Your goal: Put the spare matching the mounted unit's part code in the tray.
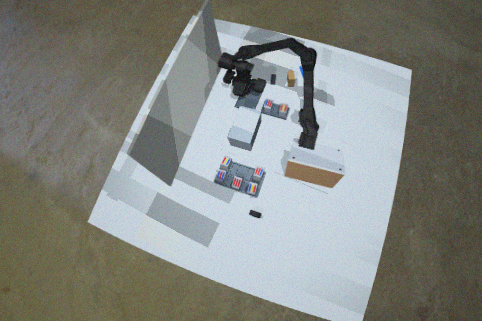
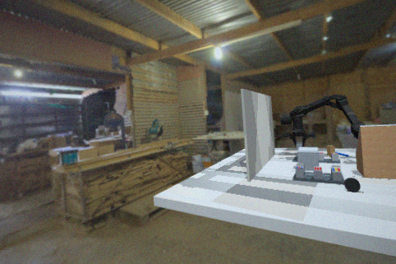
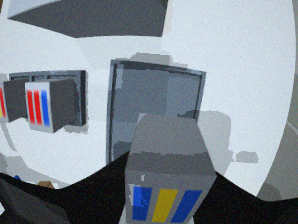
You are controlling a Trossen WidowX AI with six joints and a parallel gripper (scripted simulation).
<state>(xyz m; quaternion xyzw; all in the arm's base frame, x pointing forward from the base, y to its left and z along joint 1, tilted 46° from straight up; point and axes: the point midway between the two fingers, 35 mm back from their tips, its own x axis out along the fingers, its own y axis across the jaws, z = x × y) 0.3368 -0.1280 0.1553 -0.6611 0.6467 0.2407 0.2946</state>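
Note:
My gripper (image 1: 249,88) (image 3: 161,159) is shut on a grey unit (image 3: 165,202) whose face shows blue, yellow and blue stripes. The unit hangs over the near part of the dark grey tray (image 3: 137,90) (image 1: 246,101). The exact gap to the tray is hard to judge. A small dark rack (image 3: 81,80) (image 1: 276,110) stands beside the tray with two units, one red-red-blue unit (image 3: 39,106) and one unit with red and yellow (image 3: 2,102) (image 1: 283,108). A larger rack (image 1: 240,171) holds several striped units. Which unit is the mounted one I cannot tell.
A grey box (image 1: 245,131) (image 2: 308,157) stands between tray and larger rack. A tall grey panel (image 1: 175,104) (image 2: 258,135) stands at the left. A brown block (image 1: 291,79), a small black block (image 1: 273,79), a black cylinder (image 1: 255,214) and a wood-sided box (image 1: 312,173) also stand on the table.

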